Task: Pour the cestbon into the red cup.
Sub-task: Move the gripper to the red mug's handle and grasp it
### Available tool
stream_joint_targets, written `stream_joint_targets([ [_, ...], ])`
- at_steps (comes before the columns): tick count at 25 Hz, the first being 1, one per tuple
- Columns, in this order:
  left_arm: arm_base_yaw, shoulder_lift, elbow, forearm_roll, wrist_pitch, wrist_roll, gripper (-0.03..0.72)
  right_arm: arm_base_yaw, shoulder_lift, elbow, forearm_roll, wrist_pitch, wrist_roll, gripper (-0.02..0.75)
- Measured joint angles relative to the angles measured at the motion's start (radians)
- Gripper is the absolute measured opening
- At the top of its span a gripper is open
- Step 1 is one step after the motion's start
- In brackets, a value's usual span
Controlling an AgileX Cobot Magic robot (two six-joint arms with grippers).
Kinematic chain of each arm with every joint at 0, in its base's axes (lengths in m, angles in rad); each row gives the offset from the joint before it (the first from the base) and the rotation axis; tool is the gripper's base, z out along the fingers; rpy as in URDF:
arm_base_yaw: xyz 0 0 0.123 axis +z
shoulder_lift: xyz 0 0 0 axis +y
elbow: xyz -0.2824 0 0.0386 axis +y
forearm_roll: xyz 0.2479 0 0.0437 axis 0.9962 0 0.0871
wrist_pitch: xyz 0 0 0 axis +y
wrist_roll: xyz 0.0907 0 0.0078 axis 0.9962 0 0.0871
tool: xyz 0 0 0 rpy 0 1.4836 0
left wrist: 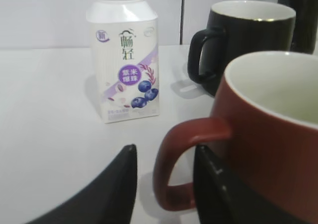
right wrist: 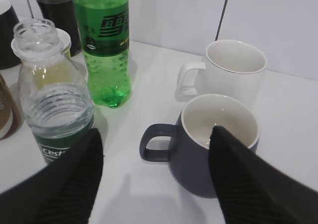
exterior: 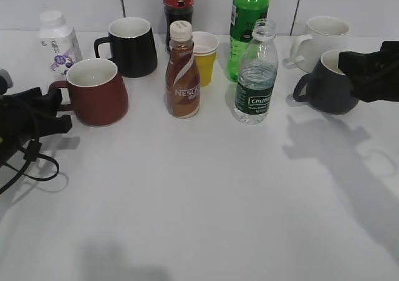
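You are in the grasp step: your right gripper (right wrist: 156, 177), jaws apart and empty, hangs near the dark grey mug, away from the Cestbon bottle (exterior: 255, 75), which stands well apart from the red cup (exterior: 96, 92), and your left gripper is closing on the cup's handle.

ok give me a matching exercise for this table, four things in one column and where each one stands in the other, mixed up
Things:
1. cestbon
2. red cup
3. yellow paper cup
4. white mug

Places:
A. back right, behind the dark grey mug
B. just in front of the green soda bottle
C. far left, its handle between the open fingers of the left gripper
D. behind the brown Nescafe bottle

Pairs: 1-B, 2-C, 3-D, 4-A
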Motion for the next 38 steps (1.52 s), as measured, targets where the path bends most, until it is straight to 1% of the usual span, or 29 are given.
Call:
stream_joint_targets([
  [5,0.006,0.000,-0.006,0.008,0.009,0.061,0.272,0.000,0.000,0.000,-0.001,0.000,0.000,0.501],
  [14,0.018,0.000,-0.096,0.037,0.137,0.067,0.267,0.000,0.000,0.000,-0.002,0.000,0.000,0.501],
  [18,0.051,0.000,-0.101,0.057,0.146,0.067,0.256,0.000,0.000,0.000,-0.002,0.000,0.000,0.501],
  [21,0.091,0.004,-0.101,0.118,0.151,0.067,0.245,0.000,0.000,0.000,-0.002,0.000,0.000,0.501],
  [23,0.117,0.013,-0.103,0.195,0.150,0.067,0.244,0.000,0.000,0.000,-0.002,0.000,0.000,0.501],
  [24,0.124,0.015,-0.103,0.227,0.151,0.067,0.244,0.000,0.000,0.000,-0.002,0.000,0.000,0.501],
  [26,0.132,0.014,-0.103,0.254,0.152,0.067,0.244,0.000,0.000,0.000,-0.002,0.000,0.000,0.501],
  [31,0.138,0.015,-0.112,0.266,0.153,0.067,0.241,0.000,0.000,0.000,-0.002,-0.001,0.000,0.501],
  [38,0.141,0.015,-0.160,0.286,0.224,0.067,0.241,0.000,0.000,0.000,-0.002,0.000,0.000,0.501],
])
